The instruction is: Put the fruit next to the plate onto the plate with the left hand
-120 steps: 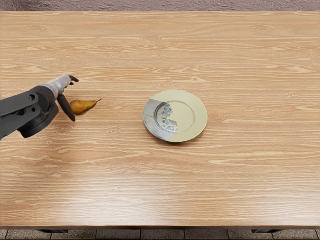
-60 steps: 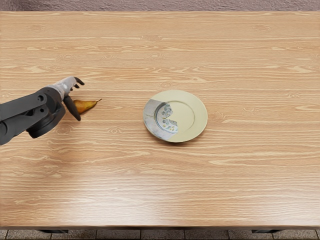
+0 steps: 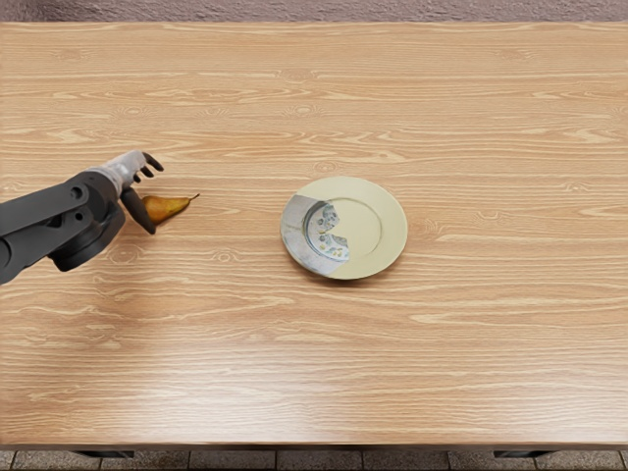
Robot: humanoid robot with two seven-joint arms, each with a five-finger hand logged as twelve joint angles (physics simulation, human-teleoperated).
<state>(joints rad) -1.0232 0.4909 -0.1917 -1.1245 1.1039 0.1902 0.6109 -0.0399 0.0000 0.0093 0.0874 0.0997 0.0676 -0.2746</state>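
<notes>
While the dark left arm comes in from the left edge of the view, the left robot hand [image 3: 130, 178] is seen just beside a small pear [image 3: 169, 206], which is laid on its side on the wooden surface [image 3: 412, 98]. The fingers [image 3: 152, 161] are spread and only lightly bent above the thick end of the pear. The dark thumb [image 3: 140, 216] is pointed down in front of that same end, so that a part of the fruit is hidden. Nothing is held by the robot hand, and it cannot be told whether the thumb is touching the pear or is only very near to it. The pear is yellow-brown, and its thin stem is turned to the right, towards the plate [image 3: 391, 221]. The pear is found to the left of the plate and well apart from it, not on it. The plate is round and pale yellow-green, is placed flat near the middle of the surface, and a grey patterned decoration is shown on its left part.
</notes>
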